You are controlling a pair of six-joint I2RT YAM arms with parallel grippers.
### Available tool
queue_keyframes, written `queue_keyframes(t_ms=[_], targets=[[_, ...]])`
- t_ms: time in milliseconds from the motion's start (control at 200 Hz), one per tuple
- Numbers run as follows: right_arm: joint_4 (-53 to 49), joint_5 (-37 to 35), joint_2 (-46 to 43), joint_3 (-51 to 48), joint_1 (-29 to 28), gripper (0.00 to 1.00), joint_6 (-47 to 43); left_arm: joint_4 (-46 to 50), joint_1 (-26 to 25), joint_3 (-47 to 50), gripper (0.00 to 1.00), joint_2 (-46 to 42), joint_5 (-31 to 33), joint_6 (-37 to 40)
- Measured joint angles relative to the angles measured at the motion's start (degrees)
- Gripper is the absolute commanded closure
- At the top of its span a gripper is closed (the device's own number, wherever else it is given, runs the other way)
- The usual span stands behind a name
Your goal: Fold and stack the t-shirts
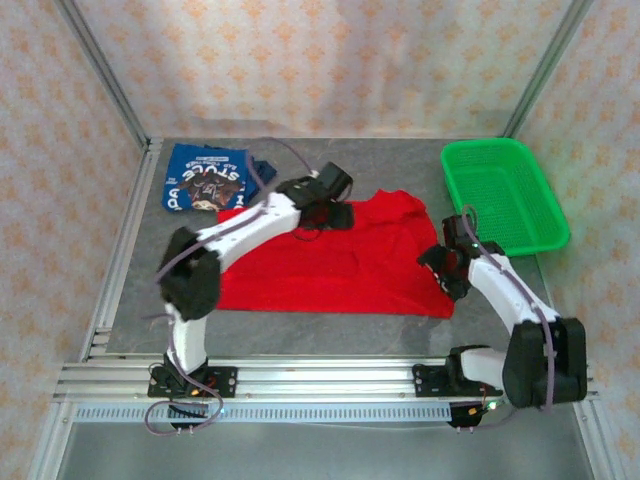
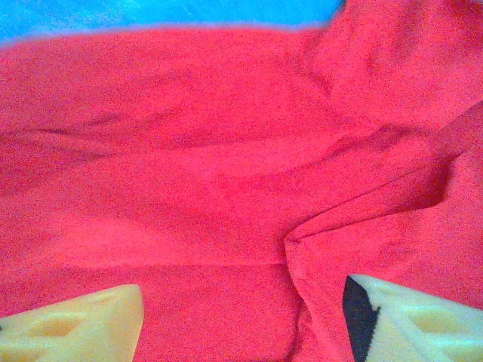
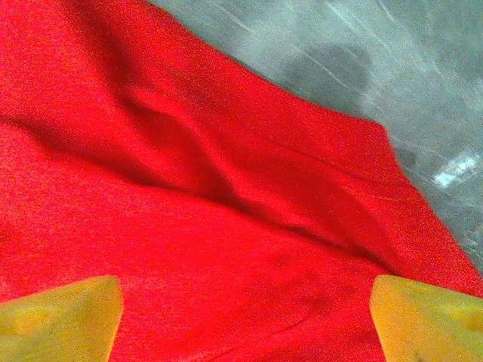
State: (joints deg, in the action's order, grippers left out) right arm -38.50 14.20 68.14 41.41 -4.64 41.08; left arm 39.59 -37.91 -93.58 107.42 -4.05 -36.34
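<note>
A red t-shirt (image 1: 320,270) lies spread flat on the grey table, plain side up with a few wrinkles. A blue t-shirt (image 1: 205,180) with white lettering lies folded at the back left, just beyond the red one's far edge. My left gripper (image 1: 335,213) hangs over the red shirt's far edge, open, its pale fingers wide apart above the cloth (image 2: 226,188) with nothing between them (image 2: 245,317). A strip of the table shows past the red edge. My right gripper (image 1: 445,268) is open over the red shirt's right side (image 3: 226,226).
A green mesh basket (image 1: 505,195) stands at the back right, apart from the shirts. Bare grey table (image 3: 377,60) shows beyond the red shirt's right edge. Metal frame posts and rails (image 1: 120,260) border the table on the left and front.
</note>
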Motion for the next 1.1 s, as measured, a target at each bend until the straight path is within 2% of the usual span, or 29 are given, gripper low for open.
queue_keyframes(t_ms=[90, 190, 320, 485, 665, 1101], targets=[[1.18, 3.28, -2.29, 2.43, -0.09, 0.13, -1.22, -0.04, 3.28, 4.85, 0.27, -9.01, 0.52, -1.38], [1.44, 6.95, 3.65, 7.41, -2.12, 0.14, -3.21, -0.72, 7.89, 12.9, 0.3, -14.86, 0.52, -2.93], [3.78, 8.55, 15.39, 11.45, -6.88, 0.17, -5.01, -2.54, 12.35, 25.35, 0.32, -14.95, 0.04, -4.81], [4.39, 8.11, 21.14, 10.78, -8.2, 0.19, -5.18, -3.04, 15.1, 35.12, 0.34, -14.43, -0.17, -6.32], [4.81, 5.64, 20.87, 7.37, -8.35, 0.2, -4.44, -4.76, 15.32, 40.85, 0.36, -16.13, -0.09, -8.13], [0.42, -0.74, 10.27, -1.51, -8.94, 0.2, 0.74, -7.91, 15.76, 53.31, 0.38, -25.81, -1.95, -12.98]])
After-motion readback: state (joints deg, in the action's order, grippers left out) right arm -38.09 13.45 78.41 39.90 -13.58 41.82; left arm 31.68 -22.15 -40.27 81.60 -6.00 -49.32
